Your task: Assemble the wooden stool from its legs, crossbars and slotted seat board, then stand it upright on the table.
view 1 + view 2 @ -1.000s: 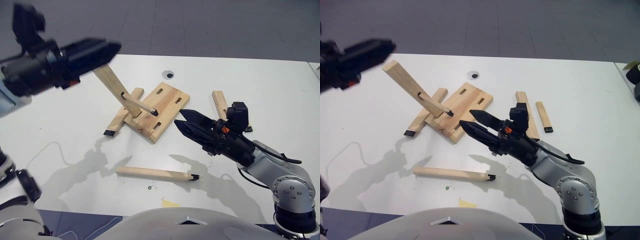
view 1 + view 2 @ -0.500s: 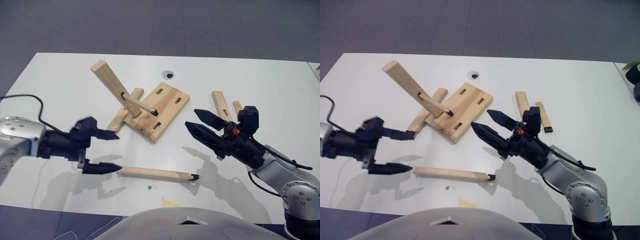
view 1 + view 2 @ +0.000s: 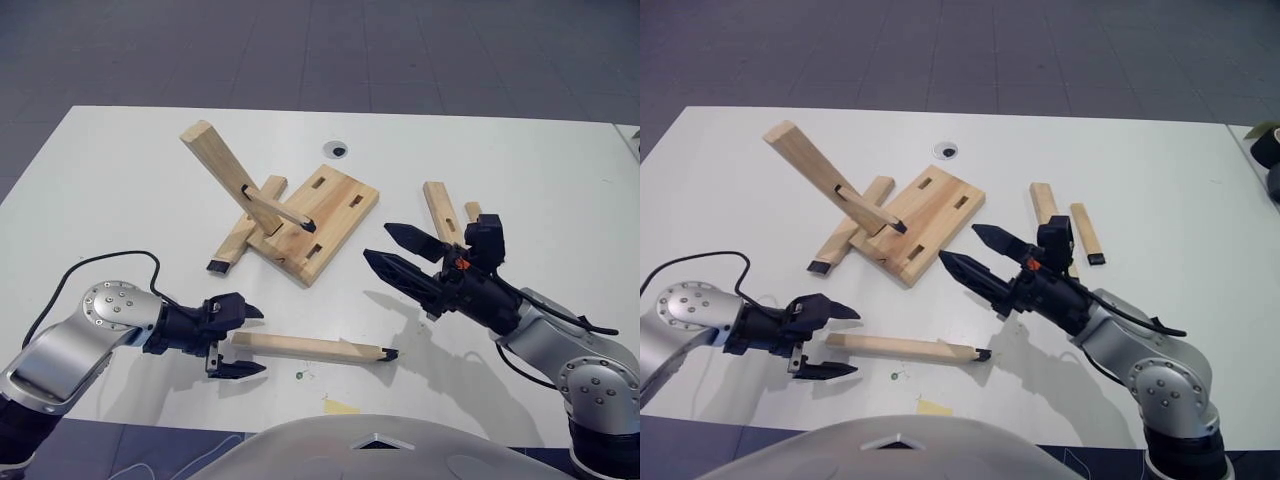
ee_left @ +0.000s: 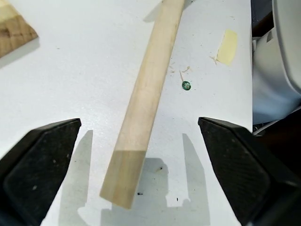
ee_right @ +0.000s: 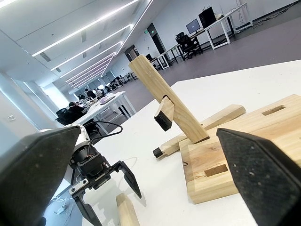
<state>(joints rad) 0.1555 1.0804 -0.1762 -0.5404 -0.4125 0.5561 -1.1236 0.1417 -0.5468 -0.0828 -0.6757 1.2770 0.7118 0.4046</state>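
Lower left: your left gripper (image 3: 262, 341), jaws spread and empty, brackets the blunt end of the stool leg (image 3: 320, 348), which runs rightward, straight away from it.

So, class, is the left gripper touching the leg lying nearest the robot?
Apart. Left wrist view: bare table shows both sides of the leg, inside the open left gripper.

Six wooden sticks (image 3: 310, 347), one seat board (image 3: 336, 208)

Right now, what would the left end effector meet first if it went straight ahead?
Probably the near end of the loose leg on the table, lined up between its open fingers.
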